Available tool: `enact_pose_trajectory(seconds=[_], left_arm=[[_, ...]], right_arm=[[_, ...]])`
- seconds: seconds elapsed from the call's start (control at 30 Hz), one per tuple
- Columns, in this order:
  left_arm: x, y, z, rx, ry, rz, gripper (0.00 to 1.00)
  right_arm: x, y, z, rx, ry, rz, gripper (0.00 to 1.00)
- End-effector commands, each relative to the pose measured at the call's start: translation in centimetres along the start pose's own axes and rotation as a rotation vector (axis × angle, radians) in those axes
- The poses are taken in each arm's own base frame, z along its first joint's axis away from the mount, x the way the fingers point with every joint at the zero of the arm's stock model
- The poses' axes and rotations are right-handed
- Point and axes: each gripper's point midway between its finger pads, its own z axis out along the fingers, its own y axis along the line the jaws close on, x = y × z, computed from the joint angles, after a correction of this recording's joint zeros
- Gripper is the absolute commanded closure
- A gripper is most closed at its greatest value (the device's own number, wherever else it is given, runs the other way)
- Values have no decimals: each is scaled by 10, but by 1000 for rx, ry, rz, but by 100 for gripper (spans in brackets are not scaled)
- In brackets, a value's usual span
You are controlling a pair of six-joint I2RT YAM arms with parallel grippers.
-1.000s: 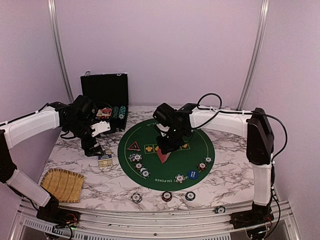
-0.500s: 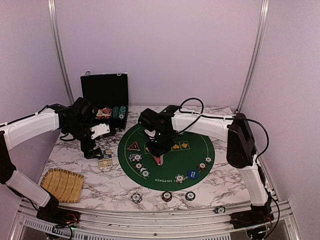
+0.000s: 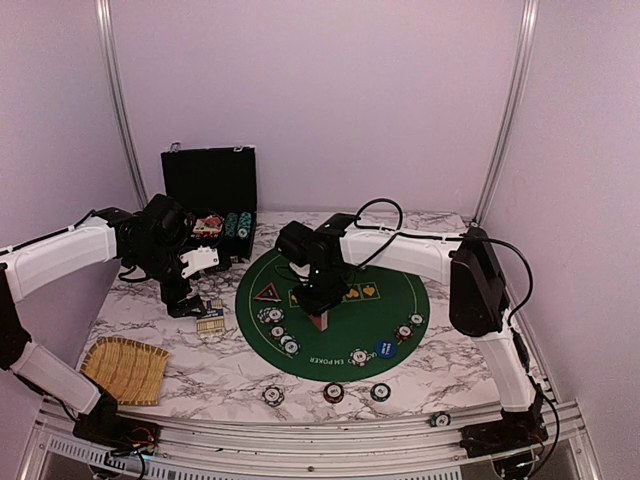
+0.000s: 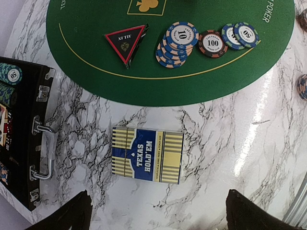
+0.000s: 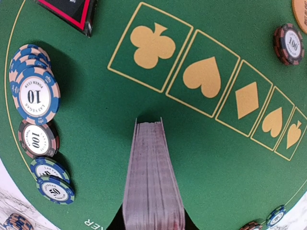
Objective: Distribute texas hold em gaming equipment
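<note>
I have the right pincer [image 3: 320,312] closed narrow on the deck of red-backed playing cards [image 5: 152,182]; the deck stands on edge on the round green felt mat [image 5: 96,143], just below the gold club and heart boxes. The left pincer [image 4: 156,206] is spread wide and holds nothing; it hovers over the blue-and-gold striped card box [image 4: 147,155], which lies flat on the white marbled surface [image 4: 230,134] between the mat and the black chip case [image 4: 24,143]. Striped poker chips [image 5: 34,96] sit in stacks at the mat's left side beside the dark triangular marker button [image 4: 125,41], and more lie along the near edge of the surface; so I judge the chips largely placed and the step in hand to be picking up the deck from the middle of the mat. A deck on edge will likely topple and fan out if let go; the next move calls for lifting it and carrying it over to the left pincer, keeping clear of the nearby chip stacks.
</note>
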Motion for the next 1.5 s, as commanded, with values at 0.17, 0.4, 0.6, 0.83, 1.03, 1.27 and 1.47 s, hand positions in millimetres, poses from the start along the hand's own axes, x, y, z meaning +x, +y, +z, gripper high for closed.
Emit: enact_pose_trajectory(seconds=[0.17, 0.4, 0.6, 0.83, 1.03, 1.27, 1.47], left_arm=[[-6, 1, -8, -10, -32, -11, 1], [-39, 6, -23, -17, -126, -29, 1], [-67, 0, -32, -6, -176, 18, 1], [-85, -32, -27, 48, -190, 95, 1], [-96, -45, -25, 97, -227, 83, 1], [-103, -45, -22, 104, -266, 50, 1], [-104, -48, -22, 120, -274, 54, 1]], right_arm=[[-16, -8, -22, 13, -76, 32, 97], [-46, 10, -68, -292, -231, 168, 100], [-62, 57, -114, -693, -322, 260, 100], [-62, 95, -135, -1034, -316, 357, 100], [-67, 117, -149, -1204, -325, 398, 100], [-70, 140, -154, -1342, -303, 420, 100], [-73, 154, -161, -1406, -290, 407, 100]])
